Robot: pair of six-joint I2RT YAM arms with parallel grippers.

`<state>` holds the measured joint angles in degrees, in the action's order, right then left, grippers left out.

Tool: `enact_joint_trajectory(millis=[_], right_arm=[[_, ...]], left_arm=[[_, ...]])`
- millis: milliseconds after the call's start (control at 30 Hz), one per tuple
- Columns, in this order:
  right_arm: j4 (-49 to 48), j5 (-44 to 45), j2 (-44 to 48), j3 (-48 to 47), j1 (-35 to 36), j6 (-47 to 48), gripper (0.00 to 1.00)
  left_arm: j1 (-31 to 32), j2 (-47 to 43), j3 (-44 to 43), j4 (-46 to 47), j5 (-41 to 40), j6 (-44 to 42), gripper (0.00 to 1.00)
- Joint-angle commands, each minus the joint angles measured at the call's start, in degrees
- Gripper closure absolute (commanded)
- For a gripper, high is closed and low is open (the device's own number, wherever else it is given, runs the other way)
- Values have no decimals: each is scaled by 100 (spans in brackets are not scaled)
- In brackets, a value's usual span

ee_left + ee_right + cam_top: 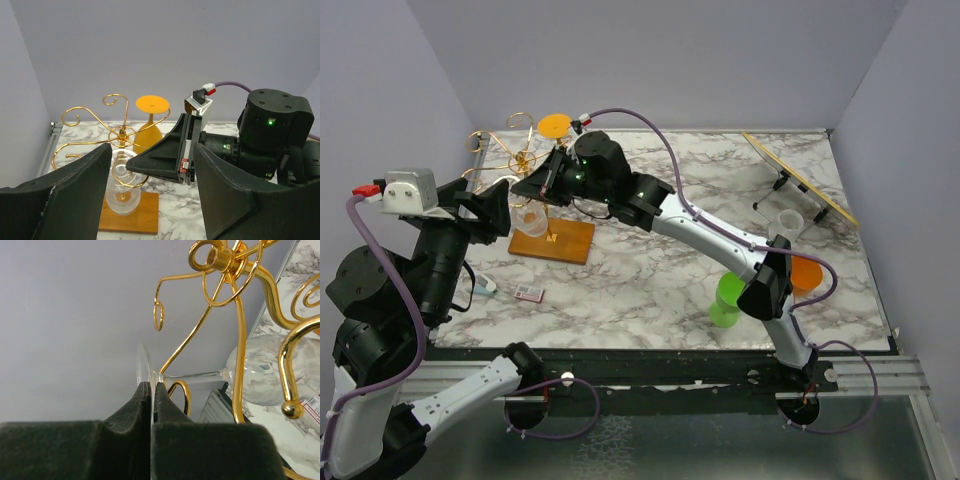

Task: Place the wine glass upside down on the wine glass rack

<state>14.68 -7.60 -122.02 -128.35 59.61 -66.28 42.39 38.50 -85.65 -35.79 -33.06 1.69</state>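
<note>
The wine glass rack [520, 157] is gold wire with a wooden base [565, 243], at the table's back left. A clear wine glass [530, 220] hangs bowl-down in one curled arm, over the base. My right gripper [542, 182] is shut on the glass's foot; in the right wrist view the fingertips [145, 390] pinch the thin foot rim [141, 365], with stem and bowl [255, 371] beyond a gold arm [239, 335]. My left gripper [152, 200] is open and empty, just left of the rack, facing the glass [122, 195]. An orange wine glass [150, 131] hangs upside down at the rack's back.
A green cup [728, 300] and an orange cup [807, 272] stand near the right arm's elbow. A clear cup [787, 222] and a tilted board on a stand [800, 178] are at the back right. A small card [528, 293] lies near the front left.
</note>
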Motion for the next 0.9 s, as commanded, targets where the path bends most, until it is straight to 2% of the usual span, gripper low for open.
enact_joint_trajectory(millis=[0,300,600,867], right_arm=[[-274,-118,306,117,41,98,99],[-518,113,833,888,39,151,99],[-545,612,1121,1270,41,151,99],[-559,1080,1230,1437,29,194,91]], left_arm=[[-10,-73,59,10,-182,-11,33],[-12,-57,157,24,-116,123,33],[-12,1,182,52,-67,172,33],[-11,-17,197,55,-32,200,33]])
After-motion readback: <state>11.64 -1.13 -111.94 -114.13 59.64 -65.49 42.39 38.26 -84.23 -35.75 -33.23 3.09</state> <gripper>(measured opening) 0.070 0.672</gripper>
